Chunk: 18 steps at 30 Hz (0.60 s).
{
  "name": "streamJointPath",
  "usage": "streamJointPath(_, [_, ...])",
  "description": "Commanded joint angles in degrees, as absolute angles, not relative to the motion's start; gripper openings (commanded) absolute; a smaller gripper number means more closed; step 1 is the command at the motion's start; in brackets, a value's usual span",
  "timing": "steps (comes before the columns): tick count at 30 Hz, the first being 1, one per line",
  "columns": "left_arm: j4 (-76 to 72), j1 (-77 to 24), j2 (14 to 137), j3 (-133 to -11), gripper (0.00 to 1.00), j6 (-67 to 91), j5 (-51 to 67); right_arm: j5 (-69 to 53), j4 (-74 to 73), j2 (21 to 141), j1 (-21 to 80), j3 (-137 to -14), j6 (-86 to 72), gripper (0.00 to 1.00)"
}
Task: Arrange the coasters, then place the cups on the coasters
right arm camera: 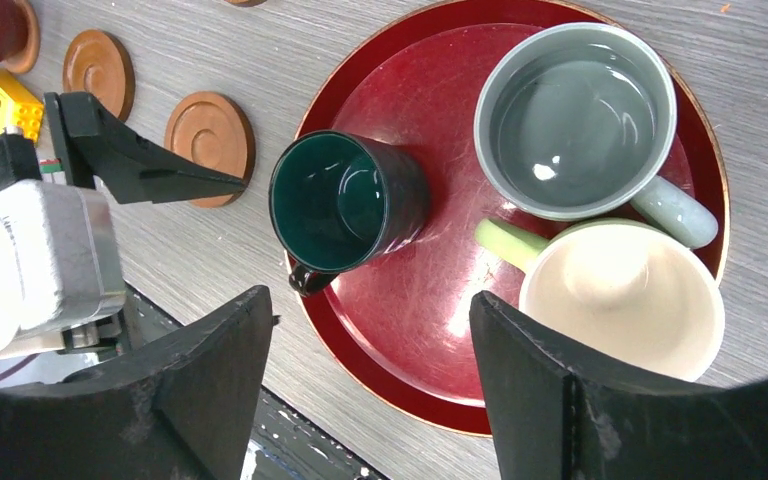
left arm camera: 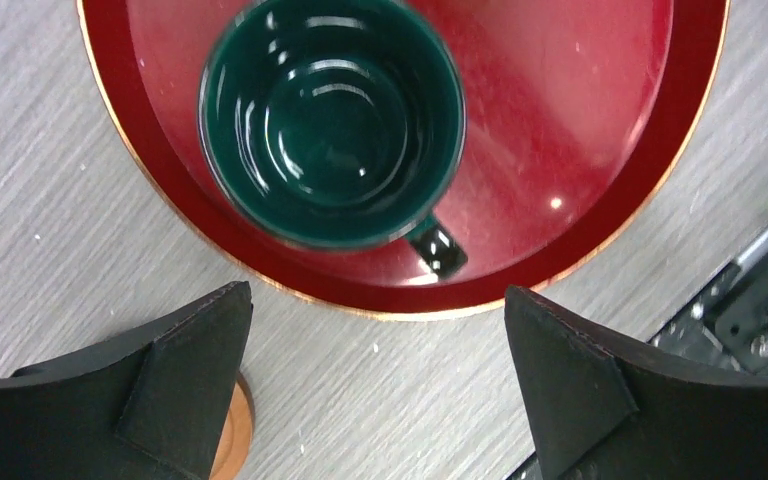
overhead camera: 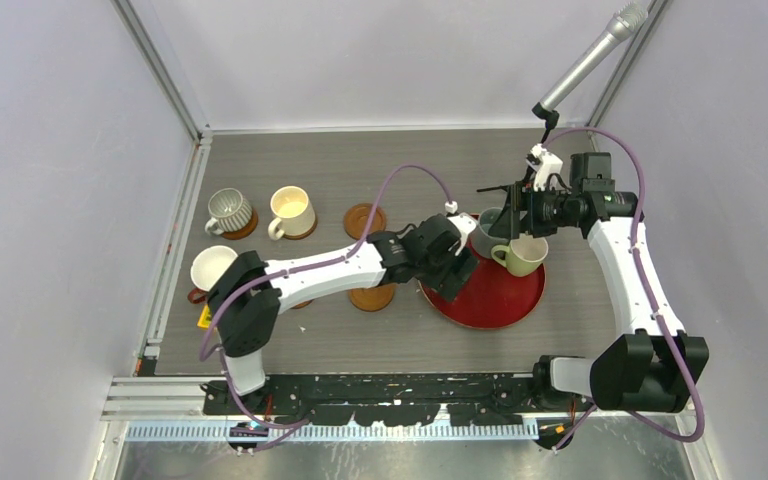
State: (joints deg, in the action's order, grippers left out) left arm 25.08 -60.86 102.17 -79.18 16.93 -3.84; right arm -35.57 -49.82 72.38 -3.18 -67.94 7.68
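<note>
Only the left wrist view shows the glossy dark teal ceramic mug [left arm camera: 330, 120] from straight above. It stands upright near the edge of the large round red tray [left arm camera: 600, 200], its handle turned toward the camera. The left arm's fingers [left arm camera: 185, 390] are spread wide over the grey wood-grain table [left arm camera: 50, 250], just short of the tray rim, holding nothing. In the top view that mug is hidden beneath the left arm's wrist. The right wrist view adds what shares the tray: a grey-blue ceramic mug [right arm camera: 575, 120] and a pale green mug with a cream inside [right arm camera: 620, 300], close together, with the teal mug standing apart from them. The right arm's fingers [right arm camera: 210, 390] also stand wide apart and empty above the tray's rim. Two bare round brown wooden coasters with ring grooves lie on the table beside the tray, one nearer [right arm camera: 210, 135] and one farther [right arm camera: 100, 65]. The top view alone shows the ribbed grey-white mug [overhead camera: 229, 210] and the cream mug [overhead camera: 292, 210], each on a coaster at the table's left. Nearer the arms are the dark red mug with a white inside [overhead camera: 212, 268] and, beside it, a small yellow object [overhead camera: 204, 316].
</note>
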Motion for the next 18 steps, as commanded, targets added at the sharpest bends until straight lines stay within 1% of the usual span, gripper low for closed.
streamJointPath(1, [23.17,-62.06,105.55,-84.45,1.00,22.85,-11.01,-34.89,-48.60,71.90,-3.85,-69.80,4.98,0.78])
streamJointPath(13, [25.59,-62.00,109.64,-85.95,1.00,19.68,-19.79,-34.46,-48.45,72.92,-4.87,-70.76,4.66,0.80])
streamJointPath(16, [25.15,-60.43,108.32,-84.01,1.00,19.21,-18.35,-34.19,-48.79,72.52,-5.09,-70.41,5.44,0.80])
streamJointPath(18, [24.01,-59.69,106.93,-82.26,0.97,18.06,-16.57,-34.15,-49.39,72.53,-5.16,-70.38,5.91,0.80])
